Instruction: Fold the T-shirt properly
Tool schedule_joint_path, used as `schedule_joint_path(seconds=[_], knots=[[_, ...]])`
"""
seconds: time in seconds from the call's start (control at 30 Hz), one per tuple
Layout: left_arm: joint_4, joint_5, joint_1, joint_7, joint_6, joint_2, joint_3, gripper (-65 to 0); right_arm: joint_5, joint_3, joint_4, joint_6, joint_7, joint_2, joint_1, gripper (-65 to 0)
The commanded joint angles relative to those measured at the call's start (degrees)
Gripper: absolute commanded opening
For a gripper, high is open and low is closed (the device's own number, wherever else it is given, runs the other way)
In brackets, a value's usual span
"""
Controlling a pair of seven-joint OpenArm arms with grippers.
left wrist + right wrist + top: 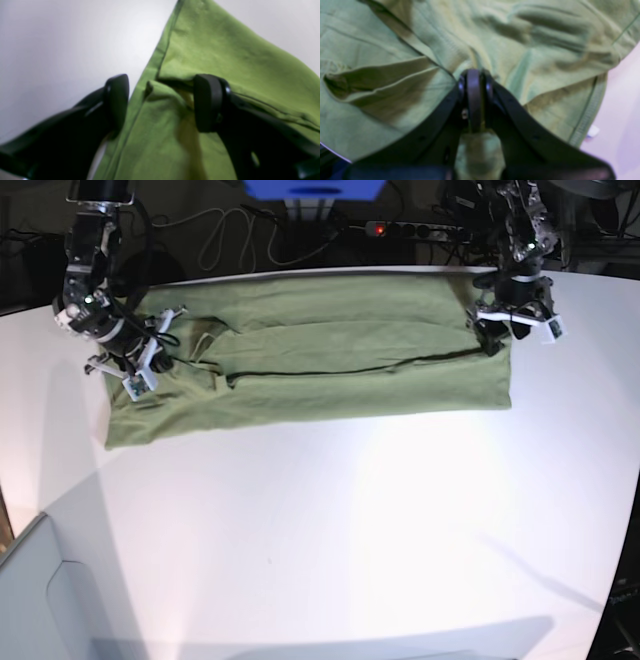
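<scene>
Pinching T-shirt [395, 37] fold, right fingers [473, 100] pressed together, left fingers [207, 102] spread astride hem

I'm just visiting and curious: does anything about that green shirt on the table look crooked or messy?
Mostly tidy. The T-shirt lies in a long folded band, but it is rumpled into loose creases near the right gripper, which is shut on the cloth. The folded-over edge across the middle runs slightly wavy. Nothing looks torn or spilled.

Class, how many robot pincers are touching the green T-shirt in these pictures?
2. The right pincer is shut on the T-shirt at its sleeve end; the left pincer stands open over the opposite edge.
</scene>
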Motion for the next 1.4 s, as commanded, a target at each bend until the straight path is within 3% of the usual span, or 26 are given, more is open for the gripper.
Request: schedule_joint_path(seconds=[0.0,0.47,1.0,1.07,1.23,1.37], knots=[[0.99,-0.37,0.24,-0.26,-0.01,-0.48,-0.16,-26.1,0.49,0.32,0.88,0.59,1.06,0.71,0.31,-64.9],[4.51,-0.89,0.50,-0.26,-0.01,-0.48,-0.60,-26.1,0.49,0.32,0.88,0.59,1.06,0.71,0.40,-64.9],[0.20,-0.54,-0.91,-0.34,-0.01,-0.48,-0.51,-26.3,0.49,0.32,0.88,0.59,1.06,0.89,0.75,-64.9],[0.29,-0.45,-0.82,-0.34,-0.01,-0.48,-0.42,-29.9,0.49,0.32,0.88,0.59,1.06,0.89,0.84,-64.9],[0.11,-0.37,-0.82,-0.34,-0.10,-0.48,-0.33,-46.0,0.49,0.32,0.88,0.59,1.06,0.89,0.84,-64.9],[0.11,-0.45,-0.91,-0.34,-0.10,-0.48,-0.24,-46.8,0.49,0.32,0.88,0.59,1.06,0.89,0.84,-64.9]])
